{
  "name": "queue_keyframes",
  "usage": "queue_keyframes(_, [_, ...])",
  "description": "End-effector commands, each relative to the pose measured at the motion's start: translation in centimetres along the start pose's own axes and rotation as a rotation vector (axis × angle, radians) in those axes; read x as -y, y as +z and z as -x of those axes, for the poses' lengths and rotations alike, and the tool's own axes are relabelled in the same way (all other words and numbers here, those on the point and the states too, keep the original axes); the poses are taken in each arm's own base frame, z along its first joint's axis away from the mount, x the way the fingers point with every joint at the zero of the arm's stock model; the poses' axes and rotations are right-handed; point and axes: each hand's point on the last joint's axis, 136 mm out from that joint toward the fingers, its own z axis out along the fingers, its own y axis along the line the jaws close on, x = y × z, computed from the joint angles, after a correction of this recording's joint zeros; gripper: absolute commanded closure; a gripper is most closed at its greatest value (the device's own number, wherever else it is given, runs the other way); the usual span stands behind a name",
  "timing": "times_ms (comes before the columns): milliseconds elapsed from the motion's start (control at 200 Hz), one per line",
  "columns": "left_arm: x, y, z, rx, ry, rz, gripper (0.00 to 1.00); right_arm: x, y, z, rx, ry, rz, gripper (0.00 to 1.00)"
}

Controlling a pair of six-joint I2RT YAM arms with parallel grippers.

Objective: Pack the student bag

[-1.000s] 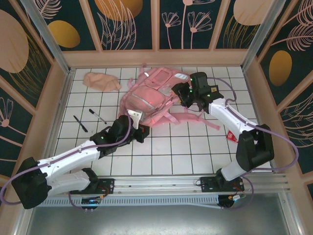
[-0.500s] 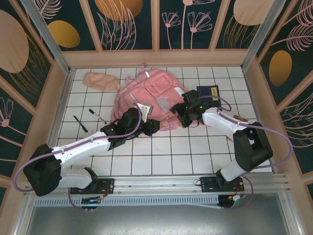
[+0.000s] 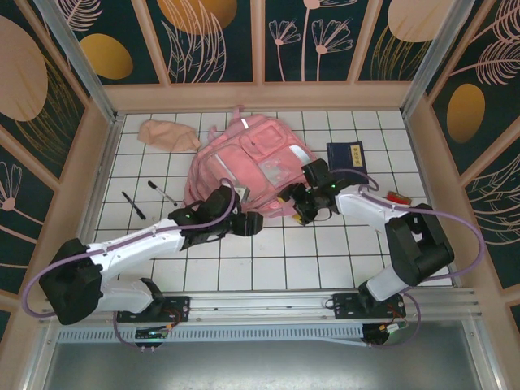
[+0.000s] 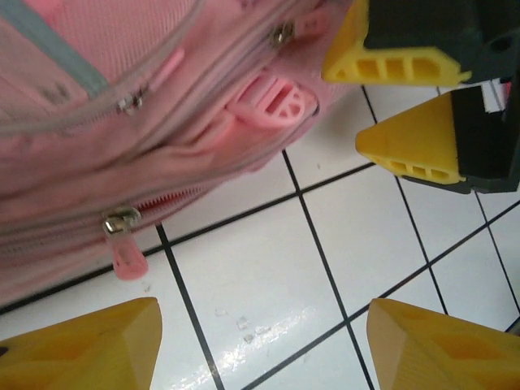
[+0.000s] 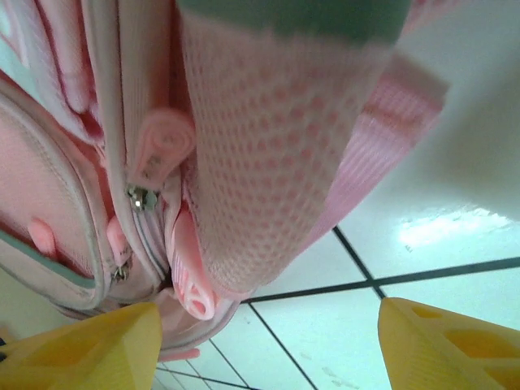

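The pink student bag (image 3: 244, 158) lies at the back middle of the tiled table, front side up. My left gripper (image 3: 249, 222) hovers at its near edge, open, with bare tile between the fingers (image 4: 89, 341). In the left wrist view the bag (image 4: 97, 122) has a zip pull (image 4: 122, 227) hanging at its lower seam. My right gripper (image 3: 294, 208) is at the bag's near right corner, open; its yellow fingers (image 4: 406, 65) show close by. In the right wrist view the bag's mesh strap (image 5: 268, 154) hangs just ahead of the open jaws, beside a zip (image 5: 142, 197).
A dark blue notebook (image 3: 347, 154) lies right of the bag. A peach cloth pouch (image 3: 168, 134) sits at the back left. Two black pens (image 3: 134, 205) (image 3: 162, 192) lie on the left. A small red thing (image 3: 398, 197) is at the right wall.
The bag went from spread out with loose straps to a compact heap. The right gripper came from the bag's far right to its near corner; the left stayed at the near edge.
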Motion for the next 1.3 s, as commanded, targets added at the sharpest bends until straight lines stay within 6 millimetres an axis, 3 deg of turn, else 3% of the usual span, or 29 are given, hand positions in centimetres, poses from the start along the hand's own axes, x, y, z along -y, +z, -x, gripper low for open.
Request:
queue_keyframes(0, [-1.3,0.9,-0.2,-0.011,-0.087,0.075,0.32,-1.7,1.0,0.5,0.012,0.063,0.069,0.32])
queue_keyframes(80, [-2.6,1.5,0.1,0.000,-0.124,0.162,0.32,-2.2,1.7,1.3,0.038,0.071,0.093,0.44])
queue_keyframes(155, [-3.4,2.4,-0.2,-0.022,-0.155,0.217,0.33,-3.0,1.8,1.6,0.050,0.064,0.132,0.65])
queue_keyframes(340, [-5.0,3.6,-0.1,-0.008,-0.192,0.304,0.36,-5.2,0.2,1.9,0.077,0.035,0.187,1.00])
queue_keyframes(576, [-6.9,4.6,0.7,0.036,-0.181,0.364,0.53,-5.8,-1.1,1.6,0.085,0.008,0.189,1.00])
queue_keyframes(761, [-4.7,3.5,3.3,0.109,-0.014,0.229,1.00,-6.0,-1.8,1.8,0.109,-0.029,0.178,1.00])
queue_keyframes(896, [-4.1,1.0,3.8,0.148,0.057,0.161,1.00,-5.9,-2.2,2.4,0.139,-0.093,0.136,1.00])
queue_keyframes(1006, [-3.9,-0.5,2.3,0.128,0.077,0.109,1.00,-5.8,-2.4,4.0,0.165,-0.171,0.103,1.00])
queue_keyframes(1166, [-1.5,-0.2,-2.2,0.025,0.131,-0.139,1.00,-6.8,-1.9,7.1,0.153,-0.290,0.102,1.00])
queue_keyframes(1296, [-0.3,-0.6,-1.6,0.050,0.179,-0.189,1.00,-7.0,-2.3,10.3,0.189,-0.284,0.054,1.00])
